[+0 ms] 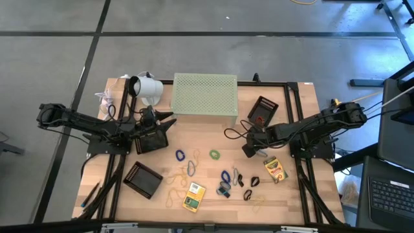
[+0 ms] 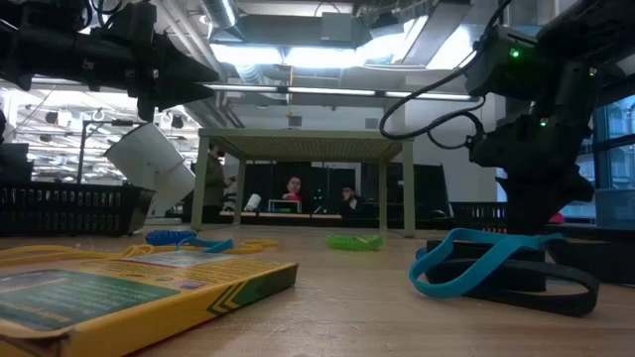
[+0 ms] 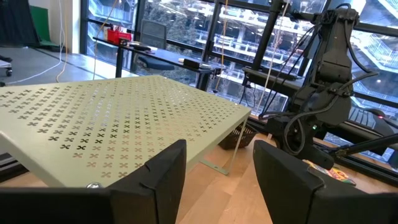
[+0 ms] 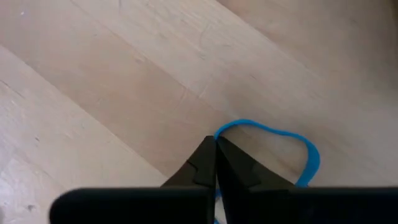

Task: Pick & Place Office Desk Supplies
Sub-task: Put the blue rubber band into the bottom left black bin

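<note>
thin blue rubber-band loop [image 4: 283, 140] flat on pale wood table [image 4: 112, 81], partly hidden behind right gripper [image 4: 216, 155], fingers pressed together on its edge, left gripper [image 3: 214, 171] spread wide and empty at table's 10 o'clock beside perforated pale green riser [image 3: 118, 127]

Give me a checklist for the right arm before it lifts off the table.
1. Right gripper closed: ok, its fingers meet at the tips.
2. Blue rubber band caught: ok, the loop runs in between the closed tips.
3. Band free of other items: ok, the right wrist view shows only bare table around it.
4. Left gripper out of the way: ok, it is open beside the perforated riser, apart from the right arm.
5. Drop-off spot: cannot tell; a black tray sits beside the right arm.
</note>
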Available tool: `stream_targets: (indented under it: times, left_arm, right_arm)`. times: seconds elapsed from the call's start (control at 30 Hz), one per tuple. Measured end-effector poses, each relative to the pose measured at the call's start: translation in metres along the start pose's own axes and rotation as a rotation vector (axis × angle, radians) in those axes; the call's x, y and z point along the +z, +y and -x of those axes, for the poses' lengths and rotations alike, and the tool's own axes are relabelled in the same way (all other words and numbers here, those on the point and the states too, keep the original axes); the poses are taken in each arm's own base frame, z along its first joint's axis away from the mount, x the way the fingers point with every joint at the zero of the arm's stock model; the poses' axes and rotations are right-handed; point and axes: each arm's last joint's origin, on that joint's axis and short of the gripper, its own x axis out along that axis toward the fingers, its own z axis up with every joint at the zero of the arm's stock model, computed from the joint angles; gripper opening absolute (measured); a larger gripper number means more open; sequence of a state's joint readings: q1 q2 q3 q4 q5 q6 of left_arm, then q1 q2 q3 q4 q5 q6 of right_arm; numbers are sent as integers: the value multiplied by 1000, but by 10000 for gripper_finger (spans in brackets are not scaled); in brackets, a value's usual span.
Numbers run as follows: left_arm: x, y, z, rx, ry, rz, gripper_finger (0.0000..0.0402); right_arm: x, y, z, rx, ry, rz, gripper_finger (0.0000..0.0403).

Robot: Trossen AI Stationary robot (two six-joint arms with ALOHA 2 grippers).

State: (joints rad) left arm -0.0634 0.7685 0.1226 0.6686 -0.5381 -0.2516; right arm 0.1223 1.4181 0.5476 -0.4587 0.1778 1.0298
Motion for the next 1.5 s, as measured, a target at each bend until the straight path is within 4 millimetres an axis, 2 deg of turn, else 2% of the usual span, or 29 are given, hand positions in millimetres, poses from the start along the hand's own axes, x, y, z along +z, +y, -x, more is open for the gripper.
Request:
stream_targets:
  times: [0.2,0.47,0.8,1.0,1.17,1.5]
  left_arm:
    - [0,0,0,-4,1,-10,182]
    - [2,-7,1,-206,8,-101,182]
    - [6,-21,-4,-329,-75,-258,195]
    - [11,-44,-26,-388,-46,-365,217]
    - [12,-64,-51,-393,-37,-487,221]
    - [3,-91,-92,-397,-2,-610,221]
  right_arm:
    - [6,8,10,40,-10,79,3]
    - [31,38,39,188,-149,257,2]
    - [60,73,80,356,-352,431,1]
    - [72,89,102,494,-455,514,1]
    - [75,96,109,604,-500,547,1]
    - [79,102,116,688,-585,639,1]
